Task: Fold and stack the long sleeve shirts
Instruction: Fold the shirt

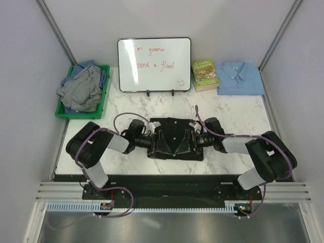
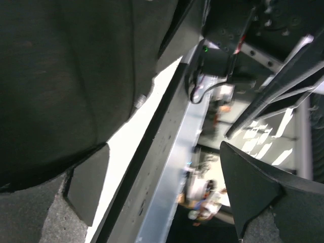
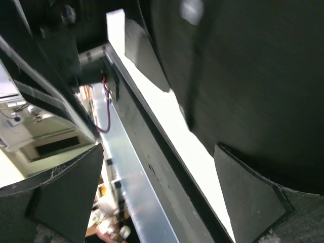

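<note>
At the far left of the marble worktop (image 1: 126, 106), a green bin (image 1: 107, 81) holds a crumpled grey shirt (image 1: 81, 88) lying over a blue shirt (image 1: 87, 65). Just to its right, a whiteboard (image 1: 154, 65) with red handwriting stands upright at the back.

In front of the whiteboard, near the arms, the black shirt (image 1: 174, 132) lies folded into a flat rectangle. The left end effector (image 1: 161, 142) reaches over its left edge with its jaws spread wide and nothing gripped. The right end effector (image 1: 188, 140) reaches over the right edge, also spread wide and released. The two face each other above the fabric.

At the back right, a green-covered book (image 1: 204, 75) lies beside a neatly folded light blue shirt (image 1: 240, 78) with its collar showing.
</note>
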`<state>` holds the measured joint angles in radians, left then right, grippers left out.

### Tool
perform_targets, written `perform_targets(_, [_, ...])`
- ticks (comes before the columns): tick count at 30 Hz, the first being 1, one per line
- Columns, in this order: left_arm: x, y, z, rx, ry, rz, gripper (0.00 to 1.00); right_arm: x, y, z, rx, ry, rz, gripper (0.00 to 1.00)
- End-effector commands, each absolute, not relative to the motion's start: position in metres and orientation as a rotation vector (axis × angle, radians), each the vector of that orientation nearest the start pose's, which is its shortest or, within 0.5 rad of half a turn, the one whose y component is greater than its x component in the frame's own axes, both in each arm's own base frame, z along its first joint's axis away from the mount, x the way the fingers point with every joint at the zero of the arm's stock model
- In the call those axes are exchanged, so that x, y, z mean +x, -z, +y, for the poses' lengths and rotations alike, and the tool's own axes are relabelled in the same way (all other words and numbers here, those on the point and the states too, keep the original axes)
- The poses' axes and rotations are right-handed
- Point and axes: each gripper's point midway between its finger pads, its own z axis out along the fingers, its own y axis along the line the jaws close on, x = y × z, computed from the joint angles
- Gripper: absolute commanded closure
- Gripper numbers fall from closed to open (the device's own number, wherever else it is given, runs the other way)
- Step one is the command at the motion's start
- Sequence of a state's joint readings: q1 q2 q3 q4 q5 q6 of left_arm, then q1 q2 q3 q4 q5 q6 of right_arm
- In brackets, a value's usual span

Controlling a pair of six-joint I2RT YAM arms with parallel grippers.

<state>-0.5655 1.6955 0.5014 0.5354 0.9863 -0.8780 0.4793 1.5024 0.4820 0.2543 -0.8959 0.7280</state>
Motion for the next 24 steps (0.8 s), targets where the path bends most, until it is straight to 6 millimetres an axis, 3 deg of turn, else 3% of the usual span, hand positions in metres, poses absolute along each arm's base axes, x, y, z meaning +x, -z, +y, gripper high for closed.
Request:
perform_targets(1, [0.193, -0.030, -0.281, 0.009, 1.668, 2.560, 0.03, 0.163, -0.045, 0.243, -0.175, -1.644, 2.617, 0.02])
perform_targets(5, [0.195, -0.010, -0.261, -0.123, 1.593, 2.616, 0.04, 0.175, -0.017, 0.219, 0.072, -1.607, 2.741, 0.02])
perform_targets(7, [0.191, -0.019, -0.260, -0.067, 1.636, 2.584, 0.04, 0.179, -0.027, 0.219, 0.048, -1.659, 2.738, 0.02])
perform_targets(8, [0.189, -0.027, -0.261, -0.002, 1.669, 2.551, 0.04, 0.178, -0.037, 0.220, 0.007, -1.683, 2.729, 0.02])
perform_targets(9, [0.186, -0.051, -0.264, 0.109, 1.731, 2.472, 0.04, 0.187, -0.051, 0.221, -0.169, -1.668, 2.653, 0.02])
perform_targets(11, [0.182, -0.073, -0.263, 0.267, 1.725, 2.406, 0.00, 0.178, -0.088, 0.219, -0.286, -1.674, 2.604, 0.02])
perform_targets(13, [0.186, -0.126, -0.268, 0.465, 1.746, 2.218, 0.00, 0.189, -0.125, 0.223, -0.360, -1.673, 2.500, 0.02])
perform_targets(14, [0.185, -0.132, -0.267, 0.511, 1.718, 2.211, 0.00, 0.194, -0.135, 0.224, -0.373, -1.657, 2.468, 0.02])
perform_targets(15, [0.191, -0.145, -0.270, 0.549, 1.690, 2.164, 0.00, 0.205, -0.147, 0.228, -0.399, -1.642, 2.417, 0.02])
perform_targets(17, [0.213, -0.160, -0.280, 0.540, 1.640, 2.124, 0.01, 0.235, -0.153, 0.235, -0.366, -1.583, 2.338, 0.02])
perform_targets(20, [0.242, -0.146, -0.302, 0.503, 1.623, 2.160, 0.02, 0.267, -0.135, 0.248, -0.293, -1.616, 2.326, 0.02])
perform_targets(21, [0.258, -0.146, -0.309, 0.506, 1.598, 2.114, 0.03, 0.280, -0.135, 0.252, -0.298, -1.617, 2.298, 0.02])
perform_targets(23, [0.289, -0.132, -0.322, 0.469, 1.577, 2.126, 0.03, 0.302, -0.117, 0.256, -0.313, -1.582, 2.290, 0.02])
perform_targets(24, [0.303, -0.126, -0.326, 0.436, 1.550, 2.136, 0.03, 0.318, -0.123, 0.258, -0.336, -1.573, 2.261, 0.02])
